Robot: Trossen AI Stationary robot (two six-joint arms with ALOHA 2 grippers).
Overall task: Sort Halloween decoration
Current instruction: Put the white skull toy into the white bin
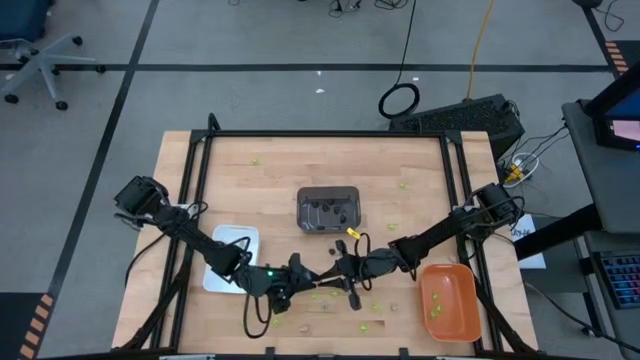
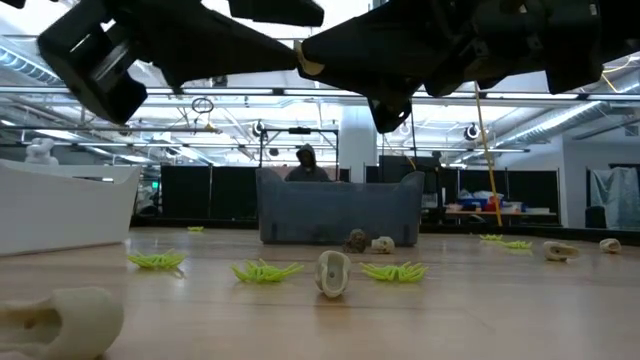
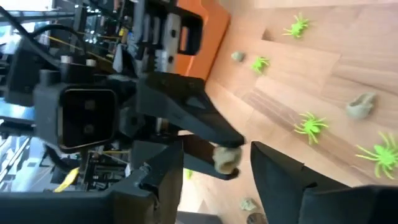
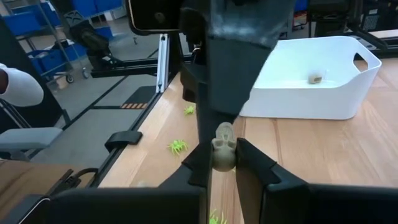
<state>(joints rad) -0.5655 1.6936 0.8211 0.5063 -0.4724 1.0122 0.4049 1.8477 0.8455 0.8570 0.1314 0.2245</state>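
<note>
One pale skull (image 4: 223,146) pinched in right pincer (image 4: 222,163).

Three trays sit on the table (image 1: 250,190): one grey tray (image 1: 328,208) mid-table, one white tray (image 1: 232,258) to its left, one orange tray (image 1: 448,301) to its right (the scattered trinkets are too small to count).
</note>
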